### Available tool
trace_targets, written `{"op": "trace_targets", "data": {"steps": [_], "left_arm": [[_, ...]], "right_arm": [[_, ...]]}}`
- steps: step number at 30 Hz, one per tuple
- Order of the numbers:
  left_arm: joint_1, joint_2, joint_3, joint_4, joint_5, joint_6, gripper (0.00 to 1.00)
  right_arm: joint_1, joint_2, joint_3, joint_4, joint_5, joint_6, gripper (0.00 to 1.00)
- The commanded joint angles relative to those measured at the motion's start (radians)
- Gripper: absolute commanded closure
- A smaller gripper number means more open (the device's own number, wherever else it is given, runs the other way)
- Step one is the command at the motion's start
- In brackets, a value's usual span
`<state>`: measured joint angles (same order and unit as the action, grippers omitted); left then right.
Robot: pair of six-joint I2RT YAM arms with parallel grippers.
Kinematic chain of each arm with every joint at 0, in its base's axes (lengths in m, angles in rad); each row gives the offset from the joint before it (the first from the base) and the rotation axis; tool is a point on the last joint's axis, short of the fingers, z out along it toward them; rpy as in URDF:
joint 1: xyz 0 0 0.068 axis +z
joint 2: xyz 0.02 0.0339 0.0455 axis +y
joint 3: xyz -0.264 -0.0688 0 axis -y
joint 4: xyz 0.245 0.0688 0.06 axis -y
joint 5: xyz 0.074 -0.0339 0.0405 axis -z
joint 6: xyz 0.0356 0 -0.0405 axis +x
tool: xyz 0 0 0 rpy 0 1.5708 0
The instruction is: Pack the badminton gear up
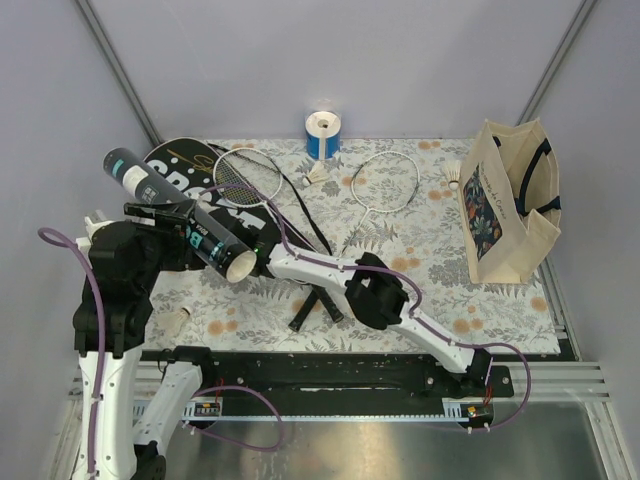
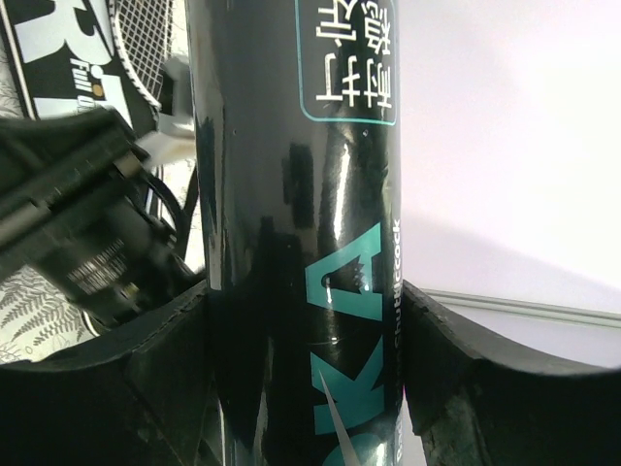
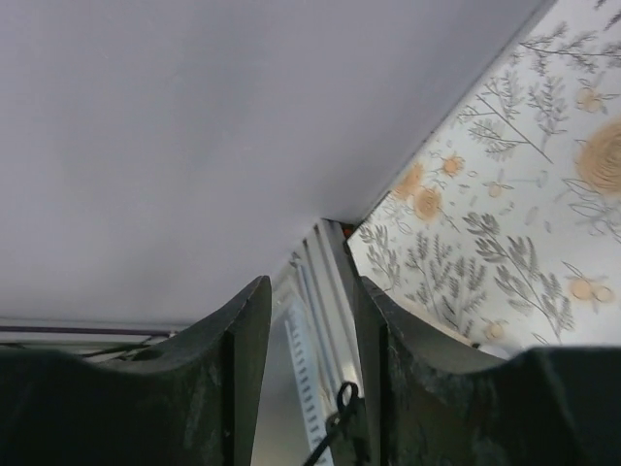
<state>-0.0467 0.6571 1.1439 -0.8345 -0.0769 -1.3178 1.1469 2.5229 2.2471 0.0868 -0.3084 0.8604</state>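
Left jaws were clamped on the black tube (image 1: 215, 245), held aslant over the desk (image 1: 430, 270) — open mouth unsupported; anything inside could spill. Right jaws stood apart, empty.

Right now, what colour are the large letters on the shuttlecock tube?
Teal on the shuttlecock tube; left wrist view shows it best.

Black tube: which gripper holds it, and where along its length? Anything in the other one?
The left gripper clamps the black tube around its middle. The right gripper holds nothing; its fingers stand apart.
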Motion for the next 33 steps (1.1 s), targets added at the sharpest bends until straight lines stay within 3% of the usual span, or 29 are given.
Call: {"op": "trace_targets", "data": {"steps": [1, 21, 28, 33], "left_arm": [[0.002, -0.013, 0.059, 0.054, 0.037, -0.008, 0.83], [0.002, -0.047, 0.011, 0.063, 0.046, -0.043, 0.82], [0.002, -0.034, 0.017, 0.035, 0.019, -0.031, 0.82], [0.002, -0.033, 0.020, 0.032, 0.008, -0.041, 0.82]], "right_arm": [[0.010, 0.157, 0.207, -0.079, -0.078, 0.196, 0.52], [0.077, 0.209, 0.217, -0.183, -0.075, 0.295, 0.49], [0.077, 0.174, 0.186, -0.347, -0.083, 0.201, 0.50], [0.070, 0.099, 0.066, -0.375, -0.092, 0.138, 0.54]]}}
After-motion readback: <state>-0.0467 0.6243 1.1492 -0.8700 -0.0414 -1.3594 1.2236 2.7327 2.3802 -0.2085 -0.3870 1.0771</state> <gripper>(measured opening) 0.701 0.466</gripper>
